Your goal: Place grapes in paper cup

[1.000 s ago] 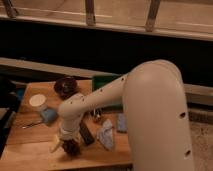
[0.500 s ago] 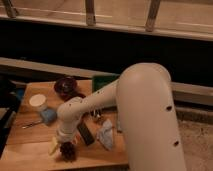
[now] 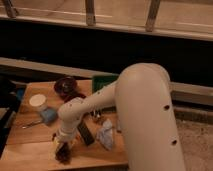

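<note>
The grapes (image 3: 63, 155) are a dark bumpy cluster near the front edge of the wooden table (image 3: 30, 145), on its left half. My gripper (image 3: 64, 146) points down right over them, at the end of the white arm (image 3: 95, 107), and seems to touch their top. The paper cup (image 3: 37, 102) is white with a pale round rim. It stands upright at the table's left, behind and left of the gripper, well apart from the grapes.
A blue block (image 3: 48, 116) lies just right of the cup. Dark reddish bowls (image 3: 65, 86) stand at the back. A green container (image 3: 102, 81) is behind the arm. A dark flat object (image 3: 85, 134) and a crumpled pale bag (image 3: 106, 135) lie right of the gripper.
The arm has swung left and the gripper has shifted a little left and toward the table's front edge. The dark cluster stays under it.
</note>
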### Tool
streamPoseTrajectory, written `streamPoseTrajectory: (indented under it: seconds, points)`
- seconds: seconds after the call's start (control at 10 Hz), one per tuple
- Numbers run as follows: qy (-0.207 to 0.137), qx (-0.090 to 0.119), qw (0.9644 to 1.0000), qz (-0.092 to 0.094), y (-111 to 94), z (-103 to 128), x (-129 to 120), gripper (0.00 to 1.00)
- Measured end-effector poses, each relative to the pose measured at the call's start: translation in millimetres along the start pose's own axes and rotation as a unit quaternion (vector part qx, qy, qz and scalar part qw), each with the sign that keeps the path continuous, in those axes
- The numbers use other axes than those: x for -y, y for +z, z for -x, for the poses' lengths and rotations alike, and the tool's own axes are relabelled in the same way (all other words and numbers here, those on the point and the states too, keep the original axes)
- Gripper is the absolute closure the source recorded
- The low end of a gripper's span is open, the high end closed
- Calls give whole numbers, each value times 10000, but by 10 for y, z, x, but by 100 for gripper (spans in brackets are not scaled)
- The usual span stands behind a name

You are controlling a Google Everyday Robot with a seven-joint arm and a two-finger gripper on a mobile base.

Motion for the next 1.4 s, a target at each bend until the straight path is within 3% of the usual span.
streamPoseTrajectory:
  seconds: [0.2,0.5,0.8,1.1,1.4]
  points:
    - [2,32,10000,-15,-19,4,14,100]
    - [-28,307,9995,-46,-342,49,43,100]
    - [-220,792,9965,-133,-960,182,-29,100]
    - [-320,1148,9924,-313,-1362,426,25,100]
    - [-286,1605,9852,-533,-1890,697,114,100]
